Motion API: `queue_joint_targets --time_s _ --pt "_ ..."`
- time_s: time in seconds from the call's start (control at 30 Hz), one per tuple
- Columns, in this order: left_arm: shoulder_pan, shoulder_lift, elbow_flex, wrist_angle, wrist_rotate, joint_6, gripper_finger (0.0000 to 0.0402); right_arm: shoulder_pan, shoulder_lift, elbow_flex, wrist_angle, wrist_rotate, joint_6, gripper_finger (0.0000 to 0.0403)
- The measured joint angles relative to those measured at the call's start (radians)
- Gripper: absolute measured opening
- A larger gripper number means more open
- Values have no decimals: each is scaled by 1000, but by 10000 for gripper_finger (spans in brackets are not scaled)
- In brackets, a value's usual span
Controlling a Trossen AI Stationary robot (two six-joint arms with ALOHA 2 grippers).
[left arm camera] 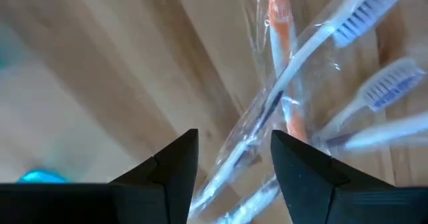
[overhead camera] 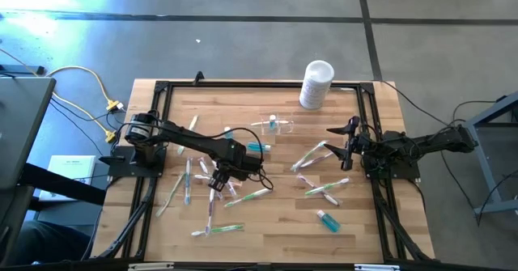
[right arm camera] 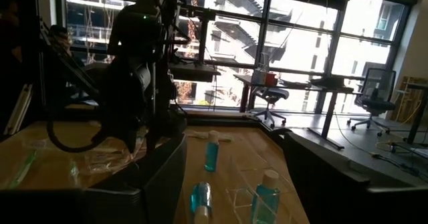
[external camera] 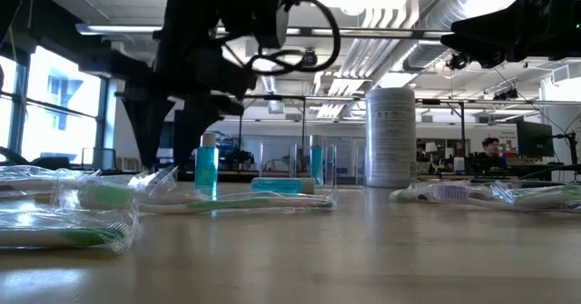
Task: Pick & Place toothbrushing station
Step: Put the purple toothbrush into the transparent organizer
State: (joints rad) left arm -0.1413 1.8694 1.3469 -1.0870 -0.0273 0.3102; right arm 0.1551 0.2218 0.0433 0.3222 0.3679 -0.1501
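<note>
The toothbrushing station (overhead camera: 280, 126), a small clear holder with a blue bottle in it, stands upright on the table's far middle; it also shows in the low view (external camera: 313, 166). My left gripper (overhead camera: 217, 182) points down over a pile of wrapped toothbrushes (overhead camera: 212, 192) left of centre. It is open, and its fingers stand on either side of a wrapped white-handled toothbrush (left arm camera: 267, 110). I cannot tell whether they touch it. My right gripper (overhead camera: 340, 141) is open and empty, above the table near its right edge.
A white cylindrical container (overhead camera: 316, 83) stands at the far edge. Several wrapped toothbrushes (overhead camera: 320, 192) lie scattered over the middle and right. A blue bottle (overhead camera: 328, 219) lies near the front right and a teal tube (overhead camera: 257, 147) near the centre. A black frame (overhead camera: 243, 85) rims the table.
</note>
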Motion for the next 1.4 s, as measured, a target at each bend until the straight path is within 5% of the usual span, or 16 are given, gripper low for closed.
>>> queue_joint_targets --time_s 0.8,0.93,1.13,1.4 --pt "36 16 -66 91 103 -1 176 0 0 0 -10 0 26 243" --pt "38 16 -66 89 116 -8 132 0 0 0 -21 0 26 243" --pt "37 16 -66 106 128 34 16 0 0 0 -20 1 26 243" --pt "37 14 -66 105 118 51 3 0 0 0 -21 0 62 243"
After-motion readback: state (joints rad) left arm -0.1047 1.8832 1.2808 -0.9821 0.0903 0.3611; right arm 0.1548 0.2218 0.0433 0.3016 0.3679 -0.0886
